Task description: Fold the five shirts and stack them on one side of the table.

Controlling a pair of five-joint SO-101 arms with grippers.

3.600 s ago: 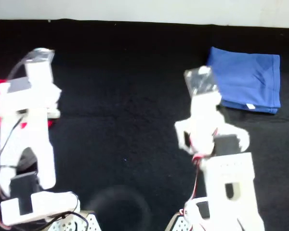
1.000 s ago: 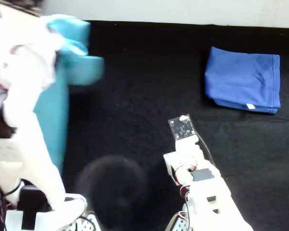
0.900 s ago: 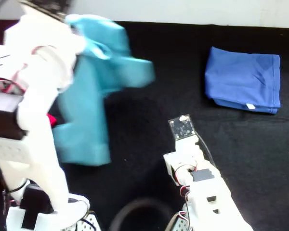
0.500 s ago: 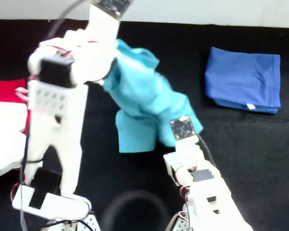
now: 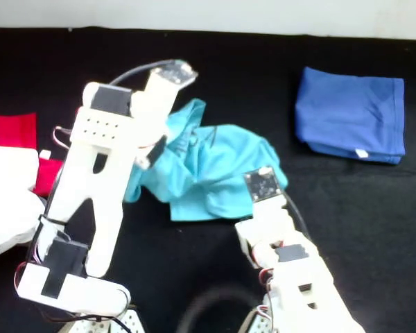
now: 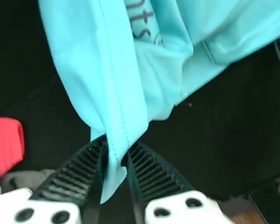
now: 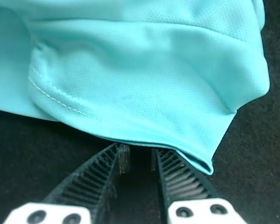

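A crumpled turquoise shirt (image 5: 215,166) lies in the middle of the black table (image 5: 194,277). My left gripper (image 6: 114,156) is shut on a fold of it near its left edge, and the cloth (image 6: 130,70) hangs away from the fingers. Just before the shirt's near hem (image 7: 144,140), my right gripper (image 7: 137,161) is low over the table. Its fingers stand slightly open with nothing between them. A folded blue shirt (image 5: 350,114) rests at the far right. A red shirt (image 5: 10,132) lies at the left edge.
A white cloth heap (image 5: 3,201) sits at the left edge, in front of the red shirt. The right arm's body (image 5: 291,270) occupies the near centre-right. Bare black table stretches between the turquoise and blue shirts.
My left arm swung the turquoise shirt from the far left over to the table's middle and lowered part of it onto the surface. The right arm has stayed still for the last second.
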